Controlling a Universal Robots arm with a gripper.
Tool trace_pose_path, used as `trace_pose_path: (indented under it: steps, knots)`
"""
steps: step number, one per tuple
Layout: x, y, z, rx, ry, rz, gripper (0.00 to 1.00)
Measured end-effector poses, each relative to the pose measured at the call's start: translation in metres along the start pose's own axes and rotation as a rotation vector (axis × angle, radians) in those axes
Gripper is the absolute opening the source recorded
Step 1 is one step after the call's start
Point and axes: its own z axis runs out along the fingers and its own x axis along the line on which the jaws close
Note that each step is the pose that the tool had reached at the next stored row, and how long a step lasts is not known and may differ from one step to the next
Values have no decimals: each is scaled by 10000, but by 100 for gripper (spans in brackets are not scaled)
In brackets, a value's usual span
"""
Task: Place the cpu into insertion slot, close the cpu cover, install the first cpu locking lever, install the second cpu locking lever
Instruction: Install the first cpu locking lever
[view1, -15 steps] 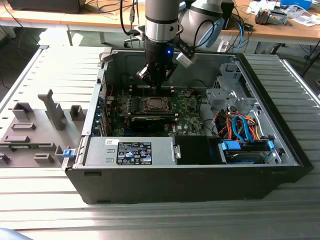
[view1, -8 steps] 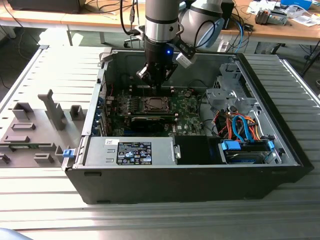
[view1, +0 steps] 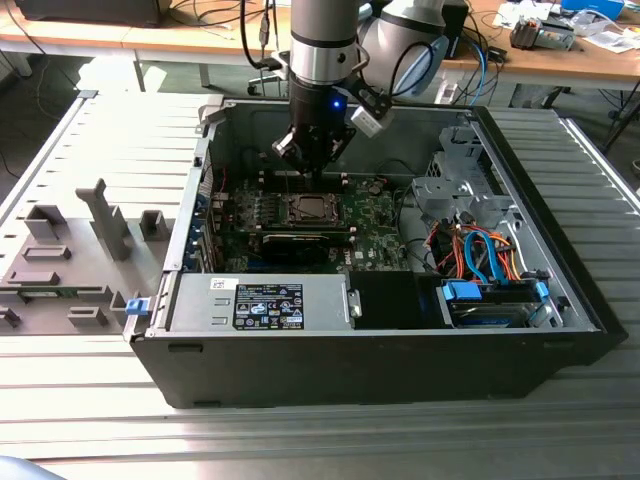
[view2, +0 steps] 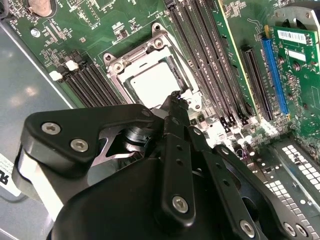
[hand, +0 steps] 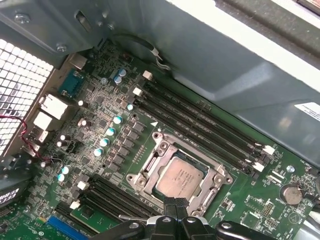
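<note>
the claw (view1: 308, 168) hangs from the arm inside the open computer case (view1: 400, 372), pointing down at the green circuit board (view1: 378, 215). in both wrist views its 2 black fingers (hand: 170, 206) are drawn together, pads meeting with nothing held between them. the tips hover just over the edge of the insertion slot (hand: 160, 142); whether they touch its metal i cannot tell. the cpu (hand: 180, 177) lies flat in the slot, its dull grey top facing up and square with the rim. the cpu cover (hand: 214, 176) lies down around the chip as a thin silver frame, with the chip's top showing through its cut-out. the locking levers are too fine to make out for sure, so i cannot say how they stand. long black memory slots (hand: 200, 125) run along 2 sides of the slot, just beside it. a round coin battery (hand: 291, 193) sits on the board near 1 corner of the slot. in the exterior view a bundle of blue and orange cables (view1: 480, 255) lies in the case toward the exterior view's right, well apart from the slot, and a grey plastic fixture (view1: 60, 262) stands on the slatted metal table (view1: 300, 445) outside the case on the exterior view's left
</note>
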Motion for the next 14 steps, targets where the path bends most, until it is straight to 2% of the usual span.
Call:
trace_pose_path:
  steps: [10,14]
  knots:
    - [-2,-1,0,19,27,442,11]
    - [-2,-1,1,31,49,903,11]
